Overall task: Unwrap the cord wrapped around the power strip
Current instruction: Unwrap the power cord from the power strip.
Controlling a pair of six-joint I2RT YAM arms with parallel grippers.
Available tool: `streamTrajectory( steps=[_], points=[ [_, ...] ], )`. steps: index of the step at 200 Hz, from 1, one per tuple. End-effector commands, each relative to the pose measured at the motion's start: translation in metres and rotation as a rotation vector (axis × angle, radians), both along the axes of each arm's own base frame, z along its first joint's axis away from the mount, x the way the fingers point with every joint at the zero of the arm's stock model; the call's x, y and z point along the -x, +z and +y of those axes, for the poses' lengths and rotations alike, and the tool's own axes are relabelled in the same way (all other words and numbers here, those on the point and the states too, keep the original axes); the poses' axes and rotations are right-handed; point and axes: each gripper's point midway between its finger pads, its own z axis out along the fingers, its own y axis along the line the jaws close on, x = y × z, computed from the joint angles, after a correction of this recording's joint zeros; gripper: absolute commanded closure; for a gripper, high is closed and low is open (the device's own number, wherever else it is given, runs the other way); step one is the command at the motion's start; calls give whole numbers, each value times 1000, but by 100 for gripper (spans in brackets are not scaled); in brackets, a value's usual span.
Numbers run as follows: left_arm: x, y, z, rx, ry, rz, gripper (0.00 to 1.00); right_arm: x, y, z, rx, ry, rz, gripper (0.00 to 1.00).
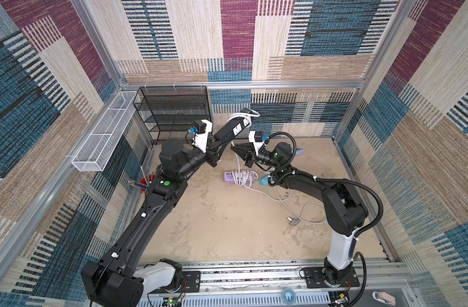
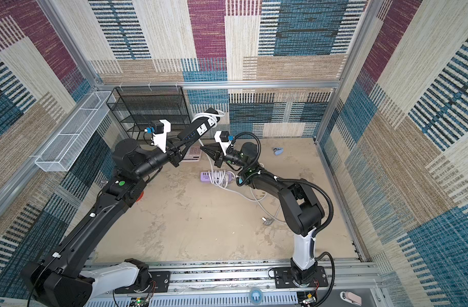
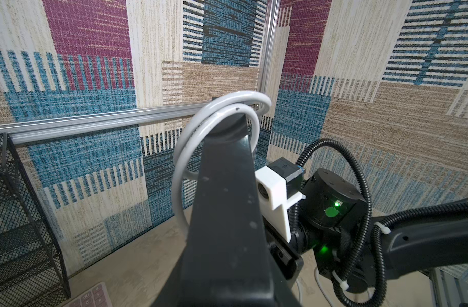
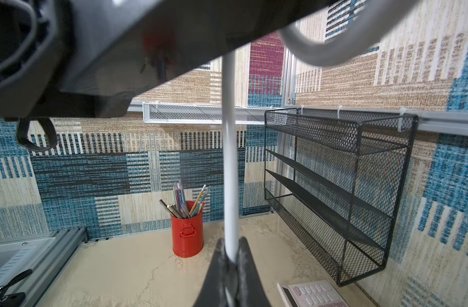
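Observation:
A black power strip (image 1: pixel 232 129) (image 2: pixel 198 130) is held tilted up in the air, near the back wall. My left gripper (image 1: pixel 217 142) is shut on its lower end. A white cord (image 1: pixel 244 116) (image 3: pixel 201 127) loops twice around the strip's upper end. From there the cord (image 4: pixel 230 159) hangs straight down. My right gripper (image 1: pixel 233 147) (image 4: pixel 231 251), just under the strip, is shut on this hanging stretch. Below it the cord trails over the table to a plug (image 1: pixel 292 221). In the left wrist view the strip (image 3: pixel 227 212) hides my own jaws.
A purple power strip (image 1: pixel 240 177) wound with white cord lies on the table under the grippers. A black mesh shelf (image 1: pixel 174 114) and a white mesh basket (image 1: pixel 105 133) hang on the walls. A red pencil cup (image 4: pixel 187 231) and a calculator (image 4: pixel 315 292) stand nearby.

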Motion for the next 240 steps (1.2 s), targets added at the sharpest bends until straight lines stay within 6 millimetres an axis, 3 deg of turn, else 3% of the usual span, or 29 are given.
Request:
streamTrajectory(
  steps=[1,37,78,103,128,160,185,228,240],
  points=[
    [5,23,0,57,-17,-58,100,-4,11,-10,-21,-55,-18,100],
    [6,23,-3,63,-38,-51,100,-32,22,-44,-20,-150,-10,100],
    [4,20,-9,87,-72,-24,100,-71,50,-78,-10,-221,-50,100],
    [1,16,-11,91,-81,-10,100,-90,77,-90,-1,-252,-97,100],
    [-2,12,-13,89,-83,3,100,-93,115,-101,2,-286,-173,100],
    [-5,9,-11,81,-64,4,100,-82,141,-122,23,-359,-239,100],
    [-9,5,-9,68,-40,17,100,-56,162,-148,15,-417,-294,100],
    [-20,-3,-2,46,27,46,100,-9,166,-176,40,-485,-320,100],
    [-21,-2,1,41,47,41,100,3,158,-177,52,-477,-301,100]
  ],
)
